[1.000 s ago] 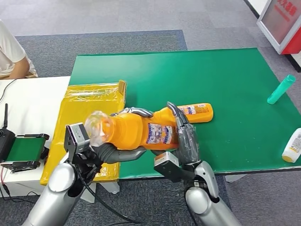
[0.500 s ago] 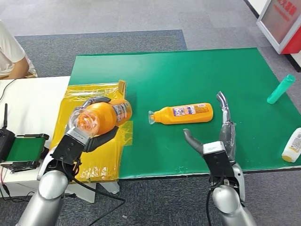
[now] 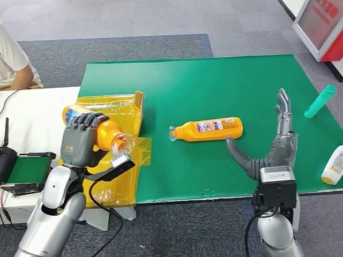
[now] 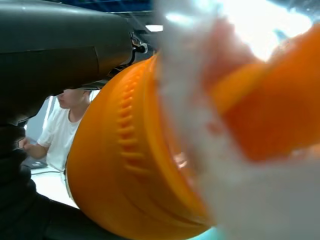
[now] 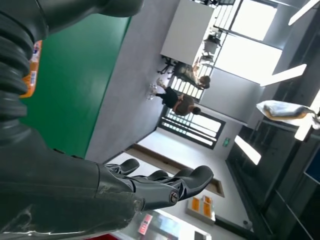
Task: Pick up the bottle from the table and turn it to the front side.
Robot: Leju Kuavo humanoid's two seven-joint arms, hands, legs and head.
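Looking down from the head camera, you see the left hand (image 3: 79, 140) nearest you at the left, its dark fingers wrapped around an orange bottle (image 3: 101, 134) and holding it off the surface, above a yellow plastic bag (image 3: 121, 176) that lies over the table's near left edge. The bottle lies roughly level in that grasp, its clear cap end (image 3: 124, 143) pointing toward the middle of the table and its base toward the left (you can make out a bit of blue label near the base). In the left wrist view the same bottle (image 4: 124, 160) sits hard against the camera, ribbed orange body sharp, cap end blurred. On the near right, your right hand (image 3: 271, 144) hovers over the green mat (image 3: 226, 80) with fingers straight and apart and thumb stretched out to the side, holding nothing; the right wrist view shows those fingers (image 5: 170, 187) spread in open air. Just beyond the thumb tip, a second orange bottle (image 3: 208, 129) lies on its side on the mat, label up, cap pointing left. Further right, a white bottle (image 3: 334, 167) rests at the mat's edge, and a teal tube (image 3: 320, 101) stands further back. At far left, a person in a white shirt (image 3: 11, 59) sits behind the white table (image 3: 36, 115).
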